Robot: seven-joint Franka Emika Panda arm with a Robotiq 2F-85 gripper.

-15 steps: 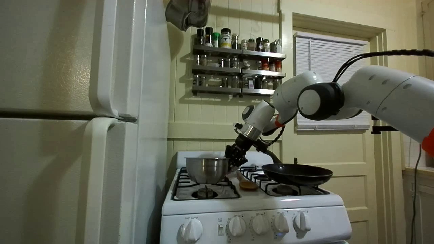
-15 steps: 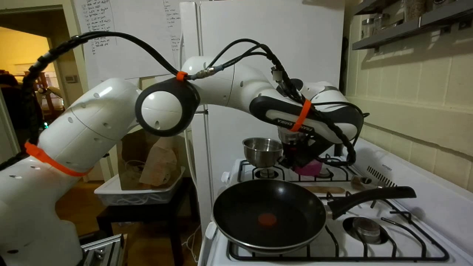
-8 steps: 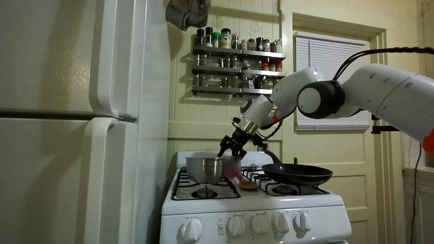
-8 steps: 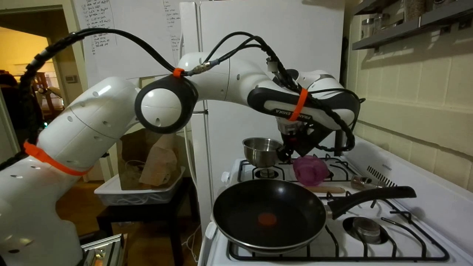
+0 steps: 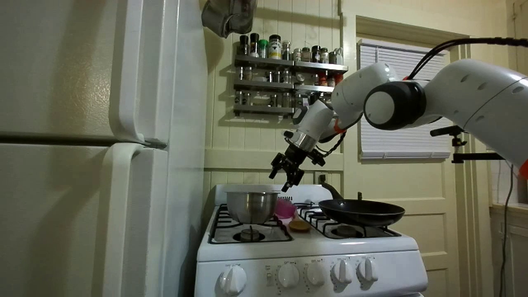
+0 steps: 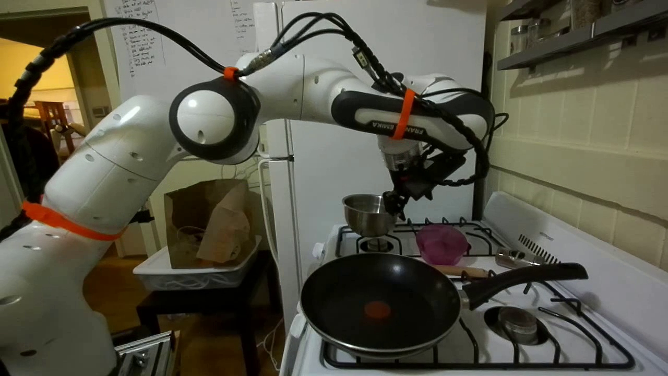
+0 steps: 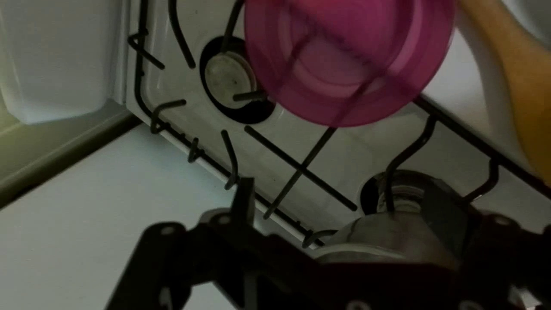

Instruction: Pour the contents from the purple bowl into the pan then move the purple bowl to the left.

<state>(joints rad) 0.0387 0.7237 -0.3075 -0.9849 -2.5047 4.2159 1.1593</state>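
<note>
1. Magenta and see-through, the purple bowl [image 7: 348, 64] rests on a stove grate [image 7: 303, 168] near the steel pot [image 5: 251, 208], dark bars showing through it.
2. The gripper [image 5: 278, 182] hangs above, jaws well apart, holding nothing.
3. Across the stove [image 5: 307, 249] I see the black pan [image 6: 381, 284].

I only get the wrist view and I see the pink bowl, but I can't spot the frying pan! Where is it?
Observer: The frying pan is on the stove, across the wooden spoon from the pink bowl.
Operator: Does anything stick out of it?
Observer: Yes, its handle, pointing toward the stove's back panel.
Operator: Any food in there?
Observer: None that I can see, just a reddish spot in the middle.
</note>
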